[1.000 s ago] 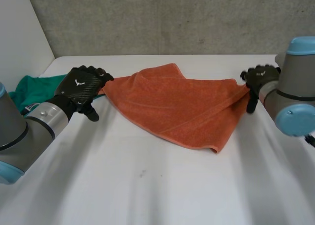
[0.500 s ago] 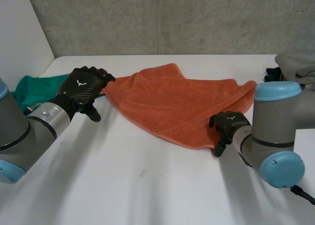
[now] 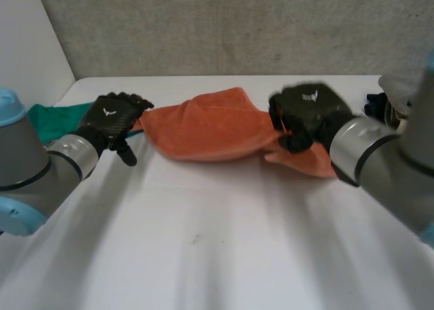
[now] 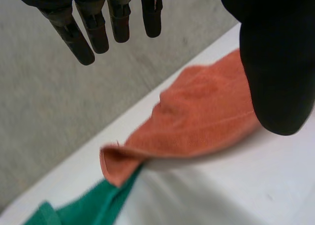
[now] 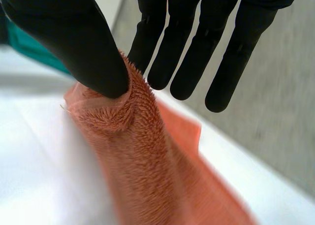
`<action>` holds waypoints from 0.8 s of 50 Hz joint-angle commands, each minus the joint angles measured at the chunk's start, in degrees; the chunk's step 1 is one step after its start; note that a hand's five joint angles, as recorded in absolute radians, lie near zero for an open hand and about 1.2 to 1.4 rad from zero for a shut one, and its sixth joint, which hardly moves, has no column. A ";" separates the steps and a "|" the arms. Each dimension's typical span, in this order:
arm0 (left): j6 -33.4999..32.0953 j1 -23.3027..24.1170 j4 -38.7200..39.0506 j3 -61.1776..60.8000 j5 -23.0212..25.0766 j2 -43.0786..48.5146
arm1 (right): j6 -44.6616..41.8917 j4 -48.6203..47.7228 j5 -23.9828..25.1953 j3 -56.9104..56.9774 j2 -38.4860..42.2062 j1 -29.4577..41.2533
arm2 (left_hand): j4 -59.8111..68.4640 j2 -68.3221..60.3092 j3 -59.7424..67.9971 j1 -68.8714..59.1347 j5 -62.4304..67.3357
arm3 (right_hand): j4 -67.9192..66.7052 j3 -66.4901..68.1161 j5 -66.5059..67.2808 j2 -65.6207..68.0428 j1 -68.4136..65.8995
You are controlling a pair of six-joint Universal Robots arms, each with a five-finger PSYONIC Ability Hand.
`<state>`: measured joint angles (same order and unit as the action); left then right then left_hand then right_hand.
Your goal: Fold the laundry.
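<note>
Soft, even light — bright on the white table (image 3: 203,256), faint shade beneath the orange towel (image 3: 203,127).

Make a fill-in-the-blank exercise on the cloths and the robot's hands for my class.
The right hand pinches the ____ towel with its thumb. The towel's corner near the left hand meets a ____ cloth. Both cloths rest on a ____ table.
Missing words: orange; green; white.

green cloth (image 3: 55,114) partly behind left hand (image 3: 112,117) | right hand (image 3: 308,110) blurred, overlapping orange towel (image 3: 203,128)
</note>
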<state>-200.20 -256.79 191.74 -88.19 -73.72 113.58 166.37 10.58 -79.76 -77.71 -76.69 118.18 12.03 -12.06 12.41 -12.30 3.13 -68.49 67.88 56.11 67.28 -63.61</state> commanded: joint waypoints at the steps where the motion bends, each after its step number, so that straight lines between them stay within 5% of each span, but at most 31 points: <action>1: 0.60 0.50 -7.86 10.56 -3.97 10.68 | 0.35 5.76 1.89 6.43 -9.08 4.43 | -2.03 2.06 -2.41 2.30 -3.13 | -11.51 12.12 13.89 12.72 -16.39; 20: 6.93 5.77 -12.26 29.04 -20.06 22.82 | 9.23 14.47 5.41 15.75 -19.99 8.74 | -2.03 2.06 -2.41 2.30 -3.13 | -11.51 12.12 13.89 12.72 -16.39; 32: 6.84 8.50 -19.29 27.64 -15.05 22.39 | 10.72 13.50 5.50 16.01 -19.55 5.22 | 0.36 -0.33 -0.02 -0.09 -0.74 | -11.51 12.12 13.89 12.72 -16.39; 40: 7.63 0.33 -17.72 16.49 -11.99 9.92 | 10.46 13.07 5.59 15.40 -18.50 3.55 | 0.54 -0.50 0.16 -0.27 -0.57 | -11.51 12.12 13.89 12.72 -16.39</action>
<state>-192.77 -250.96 173.07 -63.96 -88.54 131.64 177.04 23.97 -74.21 -61.92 -95.83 122.62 12.03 -12.06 12.41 -12.30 3.13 -68.66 67.88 56.11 67.28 -63.61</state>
